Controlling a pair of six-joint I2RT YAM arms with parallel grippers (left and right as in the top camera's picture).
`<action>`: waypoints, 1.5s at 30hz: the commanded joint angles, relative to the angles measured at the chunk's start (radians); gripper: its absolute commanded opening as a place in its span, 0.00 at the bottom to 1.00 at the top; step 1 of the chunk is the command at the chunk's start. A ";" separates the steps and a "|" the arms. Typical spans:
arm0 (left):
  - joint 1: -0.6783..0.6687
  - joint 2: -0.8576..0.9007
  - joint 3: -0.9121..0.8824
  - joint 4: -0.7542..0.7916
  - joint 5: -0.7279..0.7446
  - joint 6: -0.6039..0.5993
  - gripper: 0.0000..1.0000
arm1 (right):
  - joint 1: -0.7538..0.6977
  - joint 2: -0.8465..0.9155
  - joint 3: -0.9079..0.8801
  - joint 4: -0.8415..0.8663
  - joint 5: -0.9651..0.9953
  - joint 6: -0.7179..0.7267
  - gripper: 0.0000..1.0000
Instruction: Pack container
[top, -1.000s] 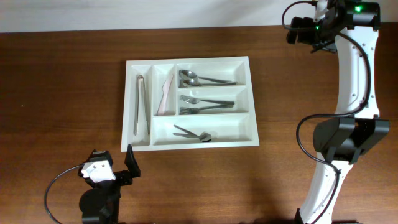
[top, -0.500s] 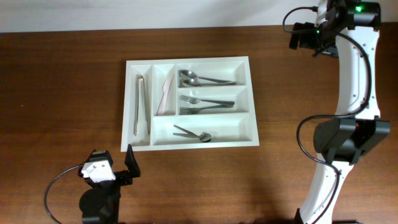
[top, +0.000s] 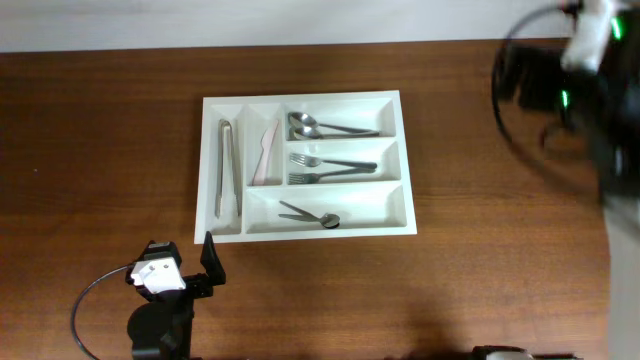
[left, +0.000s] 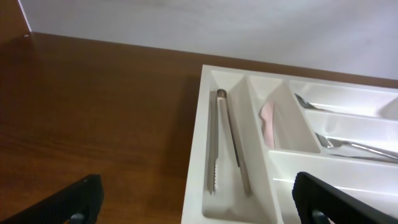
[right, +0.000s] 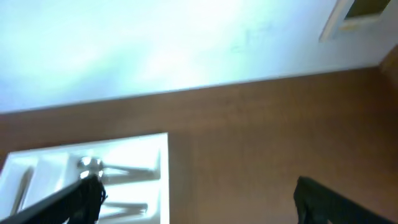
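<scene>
The container (top: 305, 98) is a white five-compartment tray in the middle of the table. It holds metal tongs (top: 228, 168), a pink knife (top: 266, 155), spoons (top: 325, 127), forks (top: 330, 168), and a spoon with a fork (top: 310, 214) in the front compartment. My left gripper (top: 212, 262) is open and empty just in front of the tray's front-left corner. In the left wrist view its fingers (left: 199, 191) frame the tongs (left: 225, 140) and the tray's rim (left: 198, 130). My right gripper (right: 199, 199) is open and empty, high above the table to the right of the tray (right: 163, 168).
The right arm (top: 590, 90) is a blur at the far right edge of the overhead view. A white wall runs along the table's back edge (top: 300, 40). Brown tabletop (top: 100, 150) surrounds the tray.
The right arm has swung fast, from a sharp upright pose at the back right into a blur further right. The left arm and the tray's contents have not moved.
</scene>
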 joint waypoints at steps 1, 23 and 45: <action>0.006 -0.010 -0.005 0.000 0.018 0.017 0.99 | 0.030 -0.173 -0.261 0.072 0.021 0.007 0.99; 0.006 -0.010 -0.005 0.000 0.018 0.017 0.99 | 0.051 -1.062 -1.325 0.589 -0.012 0.004 0.99; 0.006 -0.010 -0.005 0.000 0.018 0.017 0.99 | 0.051 -1.329 -1.631 0.646 -0.005 0.004 0.99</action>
